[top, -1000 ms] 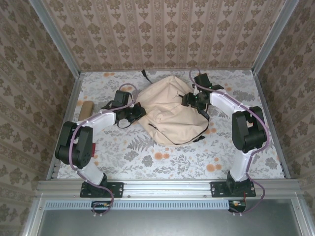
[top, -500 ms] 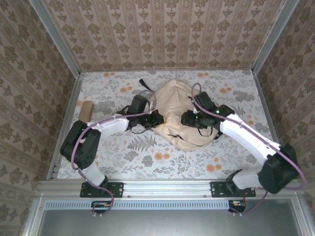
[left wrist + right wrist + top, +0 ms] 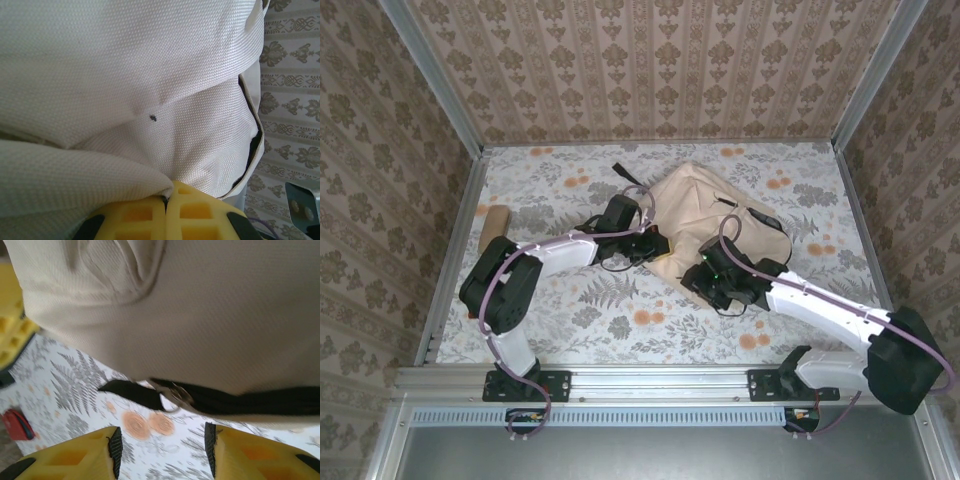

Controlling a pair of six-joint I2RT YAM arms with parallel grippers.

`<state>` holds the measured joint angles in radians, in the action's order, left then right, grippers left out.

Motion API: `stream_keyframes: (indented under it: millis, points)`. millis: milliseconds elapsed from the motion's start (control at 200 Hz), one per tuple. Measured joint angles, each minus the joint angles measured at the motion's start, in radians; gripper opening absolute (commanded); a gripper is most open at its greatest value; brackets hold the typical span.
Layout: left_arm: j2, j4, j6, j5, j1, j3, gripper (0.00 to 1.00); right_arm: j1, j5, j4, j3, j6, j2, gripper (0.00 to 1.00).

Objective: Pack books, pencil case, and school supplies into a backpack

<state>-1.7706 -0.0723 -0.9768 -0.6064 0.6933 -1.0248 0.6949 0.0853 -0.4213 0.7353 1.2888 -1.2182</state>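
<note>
The backpack (image 3: 720, 215) lies further right on the bench (image 3: 570, 315) than a second ago, and turned. The left jaws, pinched shut on a fold of its cream fabric, have dragged it there. The right jaws, half apart and empty, have swung from its far side to its near edge, facing a black strap (image 3: 250, 400) (metal ring attached). The pencil case (image 3: 493, 226) stays at the left edge, well apart, so this looks like positioning rather than packing.

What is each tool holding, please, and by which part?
The left tool pinches a fabric fold of the backpack; the right tool stands open, holding nothing.
</note>
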Motion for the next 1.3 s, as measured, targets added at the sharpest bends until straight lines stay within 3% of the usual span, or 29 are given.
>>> stream_keyframes:
  millis: [385, 580, 920, 1190, 1300]
  points:
    - [0.000, -0.005, -0.010, 0.000, 0.000, 0.000, 0.04, 0.007, -0.061, 0.083, 0.000, 0.166, -0.086, 0.41]
    - [0.000, -0.008, -0.012, 0.000, 0.001, 0.000, 0.04, 0.008, -0.116, 0.083, 0.000, 0.202, -0.086, 0.52]
    - [0.000, -0.011, -0.018, 0.000, 0.001, 0.000, 0.03, 0.010, -0.140, 0.068, 0.001, 0.206, -0.097, 0.19]
    - [0.000, -0.010, -0.018, 0.012, -0.002, 0.000, 0.00, 0.011, -0.147, 0.016, 0.001, 0.164, -0.079, 0.07]
    - [0.000, -0.003, -0.018, 0.013, -0.010, 0.000, 0.00, 0.011, -0.167, -0.032, 0.001, 0.109, -0.059, 0.06]
